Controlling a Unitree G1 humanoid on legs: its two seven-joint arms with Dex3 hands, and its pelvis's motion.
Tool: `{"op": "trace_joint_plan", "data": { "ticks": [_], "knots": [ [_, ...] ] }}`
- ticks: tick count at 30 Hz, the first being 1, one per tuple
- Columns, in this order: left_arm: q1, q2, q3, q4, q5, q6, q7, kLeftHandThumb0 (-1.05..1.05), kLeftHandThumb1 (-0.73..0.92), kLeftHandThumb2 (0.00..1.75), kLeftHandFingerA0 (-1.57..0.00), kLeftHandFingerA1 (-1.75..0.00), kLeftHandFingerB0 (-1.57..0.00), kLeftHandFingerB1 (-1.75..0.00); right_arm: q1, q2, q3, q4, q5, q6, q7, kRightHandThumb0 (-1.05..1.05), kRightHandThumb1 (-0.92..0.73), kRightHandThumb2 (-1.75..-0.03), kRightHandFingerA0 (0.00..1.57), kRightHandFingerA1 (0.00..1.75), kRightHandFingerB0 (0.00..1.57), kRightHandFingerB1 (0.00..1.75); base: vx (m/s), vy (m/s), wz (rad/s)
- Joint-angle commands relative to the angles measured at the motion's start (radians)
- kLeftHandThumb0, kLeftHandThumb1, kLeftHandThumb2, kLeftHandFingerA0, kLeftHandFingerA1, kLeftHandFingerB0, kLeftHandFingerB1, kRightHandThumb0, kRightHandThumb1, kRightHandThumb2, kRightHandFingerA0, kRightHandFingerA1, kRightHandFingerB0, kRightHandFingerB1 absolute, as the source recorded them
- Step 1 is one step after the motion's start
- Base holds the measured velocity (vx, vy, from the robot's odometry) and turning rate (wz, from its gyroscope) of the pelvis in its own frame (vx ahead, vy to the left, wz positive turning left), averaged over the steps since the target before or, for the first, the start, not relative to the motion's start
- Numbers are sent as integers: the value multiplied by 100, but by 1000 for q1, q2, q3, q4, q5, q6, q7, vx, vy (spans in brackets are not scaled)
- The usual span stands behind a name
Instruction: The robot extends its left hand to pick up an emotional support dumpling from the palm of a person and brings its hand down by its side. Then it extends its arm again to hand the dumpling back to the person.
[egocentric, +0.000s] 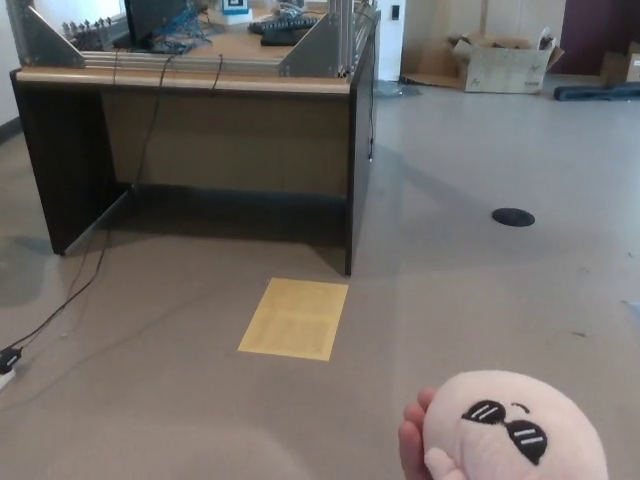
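Observation:
A round, pale pink plush dumpling (515, 428) with black sunglasses stitched on its face sits at the bottom right of the head view. It rests on a person's hand (413, 443), whose fingertips curl around its left side. Neither of my hands shows anywhere in the picture.
A dark wooden desk (190, 85) with a metal frame, cables and a keyboard on top stands at the back left. A yellow rectangle (295, 318) lies on the floor before it. A cable (60, 310) trails at the left. A black floor disc (513, 217) and cardboard boxes (505, 62) lie farther right.

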Motion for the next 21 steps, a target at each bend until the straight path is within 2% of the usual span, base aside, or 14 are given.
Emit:
{"op": "trace_joint_plan", "data": {
  "ticks": [1,2,4,5,7,10,11,12,13,16,17,18,19,21],
  "knots": [
    [-34,59,56,-66,-50,-260,-10,-54,41,66,-31,-44,-18,-36,-48,-37,-27,43,13,-216,-28,-36,-57,-57,83,52,62,42,83,-1,2],
    [-57,76,71,-144,-92,-243,-56,-27,25,84,-12,-51,-8,-49,-54,-40,-30,46,14,-216,-28,-36,-57,-57,85,52,62,42,0,0,0],
    [-95,105,92,-278,-157,-202,-129,-26,25,83,-10,-50,-6,-49,-63,-44,-35,55,15,-221,-29,-35,-57,-56,85,52,62,41,0,0,0],
    [-134,142,101,-395,-208,-141,-186,-31,25,84,-1,-47,0,-47,-70,-45,-38,64,17,-232,-27,-34,-58,-56,84,52,62,41,0,0,0],
    [-201,211,107,-546,-268,-57,-267,-33,23,84,-1,-48,0,-48,-78,-45,-41,75,17,-243,-25,-35,-58,-57,84,52,62,41,0,0,0],
    [-234,243,108,-597,-290,-19,-305,-33,23,84,-1,-48,0,-48,-80,-45,-41,79,15,-245,-26,-35,-58,-57,84,52,62,41,0,0,0],
    [-363,324,84,-710,-342,87,-388,-33,15,79,0,-48,0,-49,-75,-47,-40,73,12,-242,-28,-36,-58,-58,84,53,61,41,0,0,0],
    [-399,348,77,-743,-357,119,-411,-33,15,79,0,-48,0,-49,-74,-47,-39,72,11,-242,-29,-36,-58,-58,84,53,61,41,92,0,1],
    [-473,386,56,-783,-369,166,-454,-64,37,72,-10,-39,-6,-25,-73,-47,-39,72,10,-241,-29,-38,-59,-57,83,51,61,40,0,0,0],
    [-532,418,38,-814,-387,216,-494,-64,38,72,-9,-38,-6,-24,-75,-47,-38,75,9,-245,-28,-38,-59,-57,82,51,61,40,0,0,0],
    [-587,434,12,-830,-381,242,-521,-71,43,56,-13,-26,-7,-26,-75,-48,-37,76,8,-247,-29,-38,-59,-58,83,52,61,40,0,0,0],
    [-628,446,-8,-842,-376,264,-540,-71,43,56,-13,-26,-7,-26,-76,-48,-37,77,7,-249,-30,-38,-59,-58,83,52,61,40,0,0,0],
    [-735,441,-66,-869,-358,296,-583,-58,33,79,-1,-27,0,-26,-78,-47,-40,81,11,-256,-28,-35,-58,-58,84,53,61,41,0,0,0],
    [-848,434,-129,-899,-342,334,-627,-58,33,79,-1,-27,0,-26,-80,-45,-43,88,16,-264,-25,-35,-58,-58,84,53,61,41,0,0,0]
  ]
}}
